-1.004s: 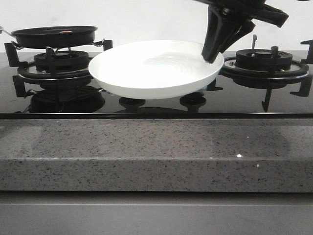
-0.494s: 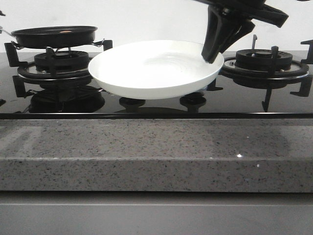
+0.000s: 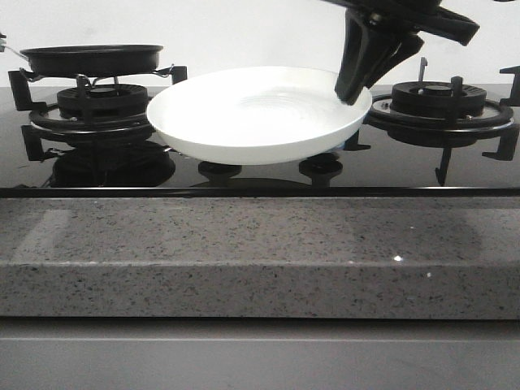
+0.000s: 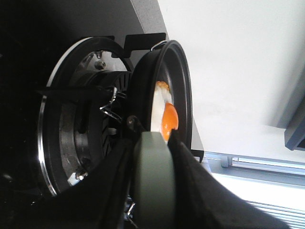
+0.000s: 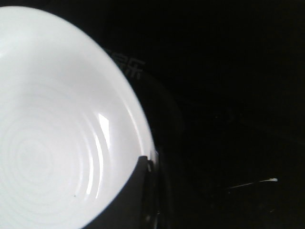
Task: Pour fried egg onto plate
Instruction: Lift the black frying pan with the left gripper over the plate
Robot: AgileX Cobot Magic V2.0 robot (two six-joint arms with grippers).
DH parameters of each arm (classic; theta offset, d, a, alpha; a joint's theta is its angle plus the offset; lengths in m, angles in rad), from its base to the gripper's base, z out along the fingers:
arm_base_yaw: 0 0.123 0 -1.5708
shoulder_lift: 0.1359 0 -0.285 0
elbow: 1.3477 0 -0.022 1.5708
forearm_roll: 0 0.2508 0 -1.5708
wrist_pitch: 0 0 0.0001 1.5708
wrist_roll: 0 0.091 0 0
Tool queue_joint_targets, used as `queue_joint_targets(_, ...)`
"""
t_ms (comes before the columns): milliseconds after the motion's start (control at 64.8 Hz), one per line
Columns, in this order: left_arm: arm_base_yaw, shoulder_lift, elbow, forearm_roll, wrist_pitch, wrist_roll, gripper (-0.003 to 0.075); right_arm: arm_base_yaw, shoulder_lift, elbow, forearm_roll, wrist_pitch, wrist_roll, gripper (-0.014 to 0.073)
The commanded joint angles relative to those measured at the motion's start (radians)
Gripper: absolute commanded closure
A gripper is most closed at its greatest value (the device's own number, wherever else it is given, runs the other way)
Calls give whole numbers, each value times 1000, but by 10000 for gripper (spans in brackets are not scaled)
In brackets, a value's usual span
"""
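Note:
The white plate hangs over the middle of the black hob, tilted a little. My right gripper is shut on its right rim; the right wrist view shows the plate with one finger over the rim. The black frying pan sits at the left burner. In the left wrist view my left gripper is closing on the pan's grey-green handle. The fried egg, yolk side showing, lies in the pan. The egg is hidden in the front view.
The right burner with black pan supports stands just right of the plate. Two knobs lie under the plate. A speckled grey counter edge runs along the front. A white wall is behind the hob.
The pan has shifted slightly, and the glimpse of egg above its rim is gone from the front view. The plate and right gripper have not moved.

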Motion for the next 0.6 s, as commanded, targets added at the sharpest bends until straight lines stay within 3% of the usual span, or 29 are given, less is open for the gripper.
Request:
queue_joint_targets(0, 0, -49, -32, -80, 50, 4, 636, 0, -47, -24, 18, -33, 0, 661)
queue_joint_targets(232, 0, -51, -32, -90, 87, 30, 740, 0, -47, -24, 18, -33, 0, 661)
queue_joint_targets(587, -1, -197, -32, -83, 60, 133, 739, 0, -47, -24, 18, -33, 0, 661)
